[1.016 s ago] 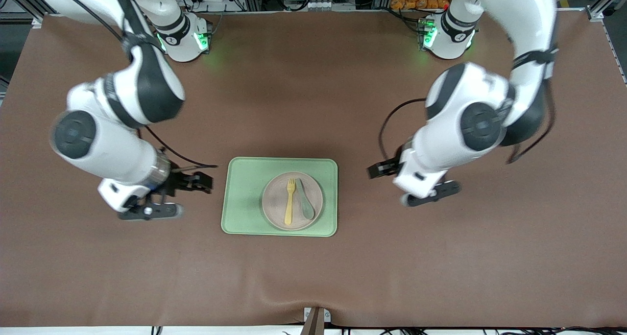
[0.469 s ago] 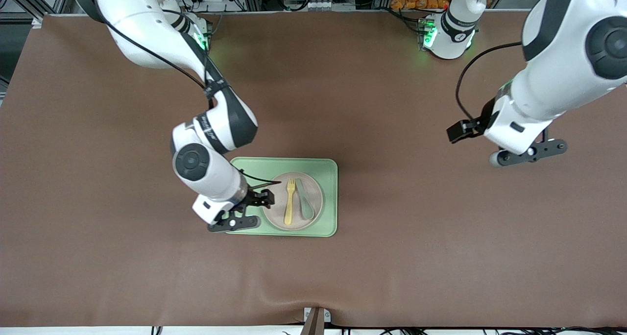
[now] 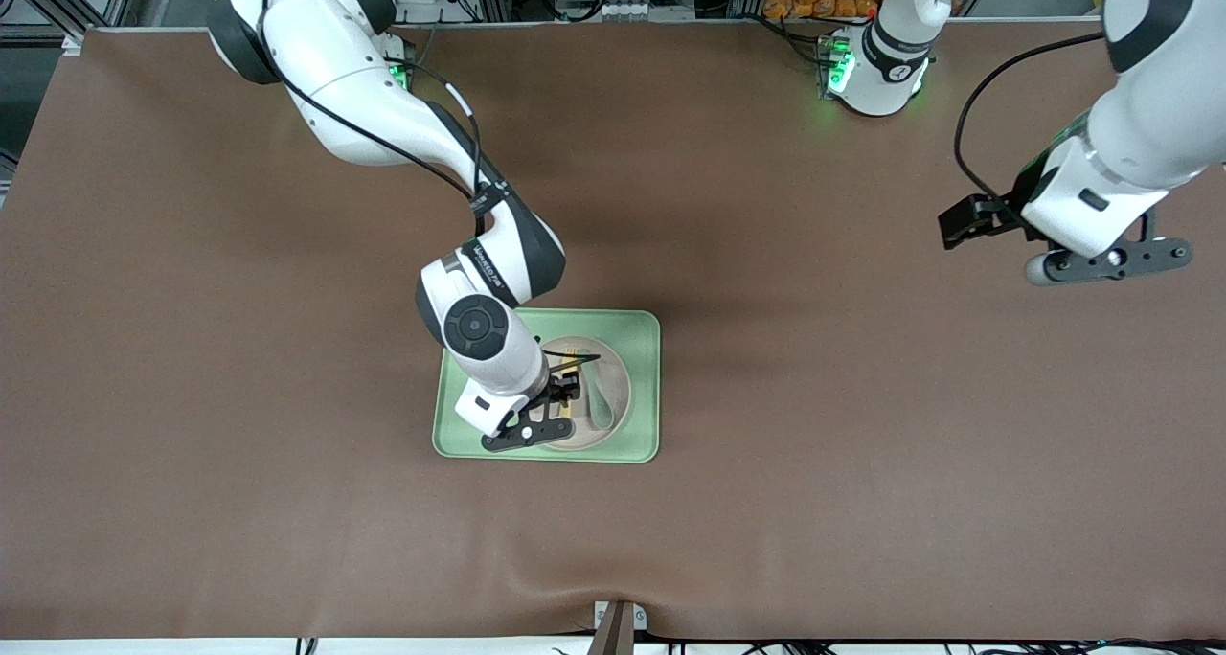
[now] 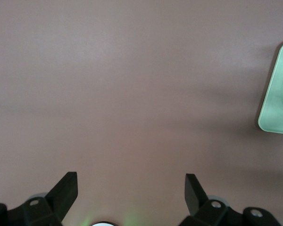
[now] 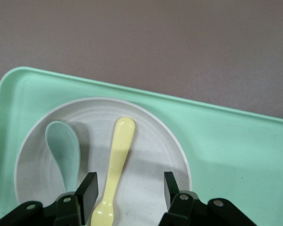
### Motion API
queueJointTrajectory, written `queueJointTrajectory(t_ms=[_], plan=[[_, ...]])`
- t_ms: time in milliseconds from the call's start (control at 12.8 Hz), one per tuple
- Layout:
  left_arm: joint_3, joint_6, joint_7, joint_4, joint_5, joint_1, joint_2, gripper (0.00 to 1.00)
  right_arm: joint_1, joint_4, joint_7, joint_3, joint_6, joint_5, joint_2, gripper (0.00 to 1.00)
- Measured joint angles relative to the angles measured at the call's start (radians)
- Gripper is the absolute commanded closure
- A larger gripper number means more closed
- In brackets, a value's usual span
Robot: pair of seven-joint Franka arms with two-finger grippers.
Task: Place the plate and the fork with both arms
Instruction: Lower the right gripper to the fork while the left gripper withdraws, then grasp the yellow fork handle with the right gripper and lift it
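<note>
The pale plate (image 3: pixel 618 387) lies on the green tray (image 3: pixel 644 349). On the plate lies the yellow fork (image 5: pixel 119 155), with a teal spoon (image 5: pixel 63 146) beside it. My right gripper (image 3: pixel 560 392) is low over the plate and covers most of the fork in the front view. In the right wrist view its fingers (image 5: pixel 129 186) stand open on either side of the fork's handle. One finger is close to the handle and the other is well apart from it. My left gripper (image 3: pixel 963 222) hangs open over bare table toward the left arm's end, with nothing between its fingers (image 4: pixel 131 181).
Brown mat covers the table around the tray. A corner of the tray (image 4: pixel 276 103) shows in the left wrist view. The spoon (image 3: pixel 600 401) lies just beside the right gripper on the plate. The arm bases stand along the table's edge farthest from the front camera.
My right arm has swung from beside the tray to over the plate, its fingers narrowing around the fork. My left arm has drawn away from the tray toward its own end.
</note>
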Motion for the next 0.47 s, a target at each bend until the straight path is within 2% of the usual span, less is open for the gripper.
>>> queueJointTrajectory(t_ms=[156,469], plan=[[-0.076,0.001,0.011,-0.016,0.010,0.076,-0.021,0.00,0.000,-0.001,0.007,-0.003,-0.009,-0.001,0.003,0.42],[-0.085,0.007,0.011,-0.023,0.019,0.083,-0.033,0.00,0.008,-0.006,0.068,-0.003,-0.013,-0.001,0.027,0.48]])
